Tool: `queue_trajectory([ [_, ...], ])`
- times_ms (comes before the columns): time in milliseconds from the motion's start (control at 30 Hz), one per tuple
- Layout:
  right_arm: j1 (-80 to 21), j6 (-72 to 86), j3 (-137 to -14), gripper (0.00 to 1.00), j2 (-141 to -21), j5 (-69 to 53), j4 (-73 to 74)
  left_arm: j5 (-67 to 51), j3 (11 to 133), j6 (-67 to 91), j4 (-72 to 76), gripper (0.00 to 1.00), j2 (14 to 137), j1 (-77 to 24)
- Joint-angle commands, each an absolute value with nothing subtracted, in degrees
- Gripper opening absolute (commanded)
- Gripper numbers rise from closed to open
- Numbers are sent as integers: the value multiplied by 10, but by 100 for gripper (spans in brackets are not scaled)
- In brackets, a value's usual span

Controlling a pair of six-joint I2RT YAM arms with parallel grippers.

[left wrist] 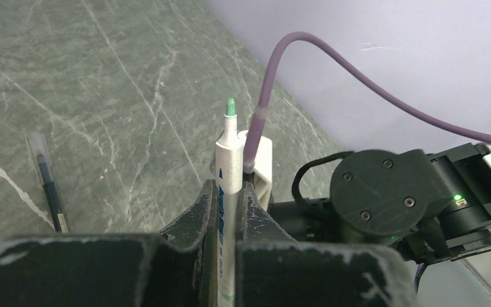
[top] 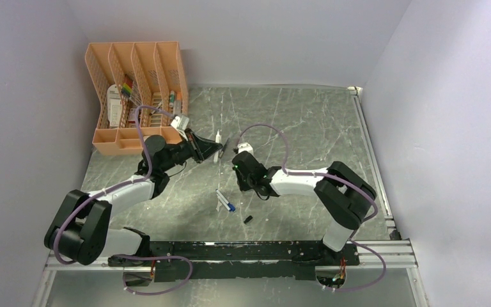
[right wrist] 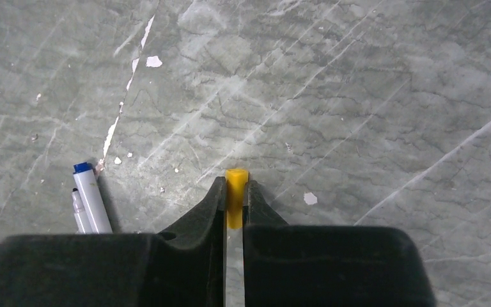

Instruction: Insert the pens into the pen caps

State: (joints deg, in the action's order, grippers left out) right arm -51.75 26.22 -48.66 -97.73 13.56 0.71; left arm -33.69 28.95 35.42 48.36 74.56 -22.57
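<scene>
My left gripper [left wrist: 230,188] is shut on a white pen [left wrist: 229,160] whose green tip points up and away. In the top view this gripper [top: 212,148] holds the pen [top: 218,137] near mid-table, facing my right gripper [top: 238,155]. My right gripper [right wrist: 235,185] is shut on the yellow-orange cap [right wrist: 236,198], still down at the table top. A dark pen [left wrist: 50,192] lies on the table to the left. A white pen with a blue cap [right wrist: 91,198] on its end lies on the table, and it also shows in the top view [top: 225,200]. The black cap [top: 248,219] lies nearer the bases.
An orange desk organiser [top: 137,96] with several items stands at the back left. Purple cables [top: 275,137] loop over both arms. The right arm's wrist [left wrist: 383,192] sits close in front of the left gripper. Walls enclose the table on three sides.
</scene>
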Motion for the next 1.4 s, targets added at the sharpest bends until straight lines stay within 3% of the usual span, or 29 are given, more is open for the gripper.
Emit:
queue_trajectory([
  [0,-494,273,-455,0,-962,76,0,-338,285,341,495,7,761,-221],
  [233,-407,280,-415,0,-864,-24,-77,-324,303,294,454,7,732,-254],
  [467,-287,351,-413,0,-768,-147,-169,-362,280,367,594,7,772,-277],
  [600,-241,423,-378,0,-722,-204,-293,-360,279,416,668,7,807,-311],
  [867,-218,502,-337,0,-677,-267,-469,-376,292,514,833,7,892,-350],
  [1367,-218,472,-343,0,-643,-312,-485,-408,349,615,1002,7,993,-392],
])
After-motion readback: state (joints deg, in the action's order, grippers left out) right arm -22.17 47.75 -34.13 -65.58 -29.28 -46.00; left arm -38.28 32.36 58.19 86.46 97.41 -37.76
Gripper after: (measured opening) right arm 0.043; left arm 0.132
